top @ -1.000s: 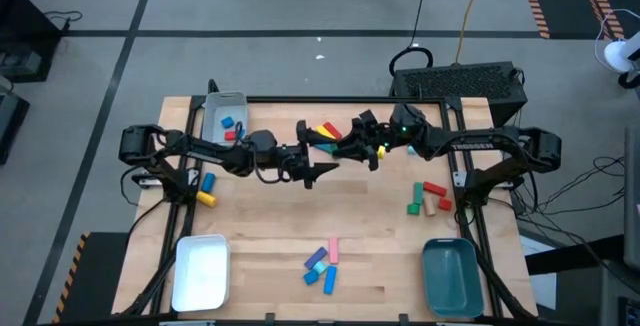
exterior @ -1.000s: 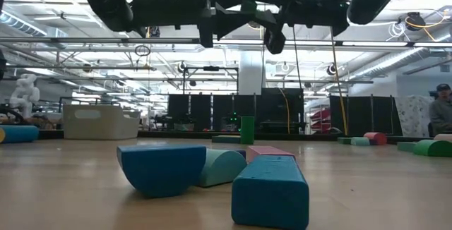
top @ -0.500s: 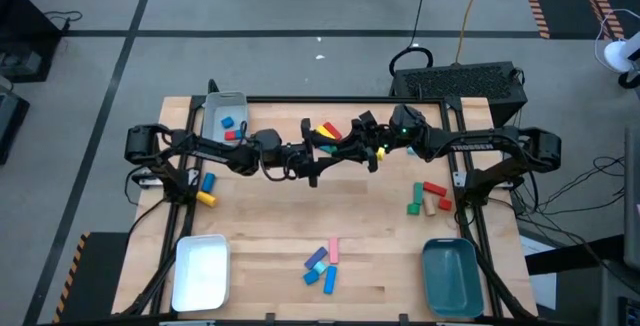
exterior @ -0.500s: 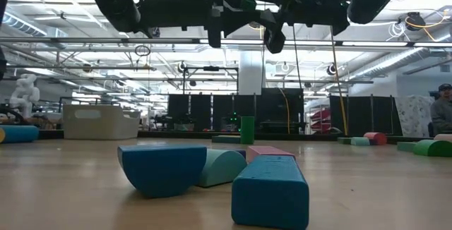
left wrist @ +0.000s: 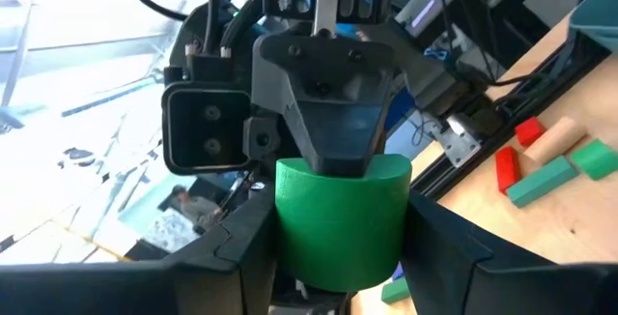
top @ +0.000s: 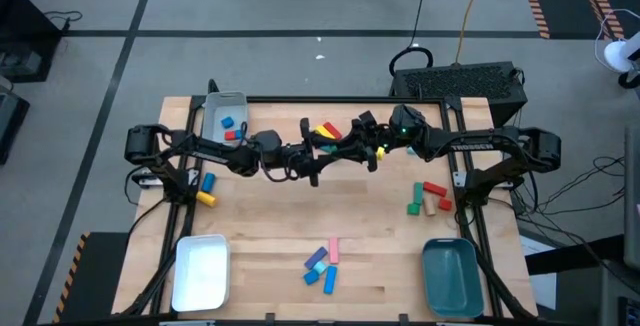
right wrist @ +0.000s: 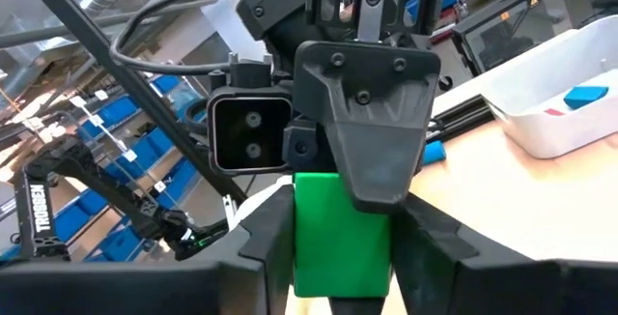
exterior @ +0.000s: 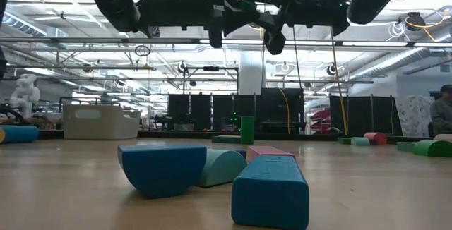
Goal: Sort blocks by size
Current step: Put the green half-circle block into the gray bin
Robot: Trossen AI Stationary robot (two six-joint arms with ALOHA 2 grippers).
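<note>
Pale wooden table [top: 270, 221] with visible plank grain, satin sheen in the low view. Matt, smooth painted-looking green block [left wrist: 340, 220], same finish on blue blocks [exterior: 270, 191]. Smooth plastic-looking white tray [top: 202, 273] and teal tray [top: 449, 277]. Dull black moulded plastic on left gripper [left wrist: 338, 267] and right gripper [right wrist: 340, 257] housings

A grey tray [top: 212, 106] is sitting at eleven o'clock, a white tray [top: 202, 273] at seven, a teal tray [top: 452, 277] at five.

Both hands [top: 322, 151] fingertip-to-fingertip, raised mid-table
</note>
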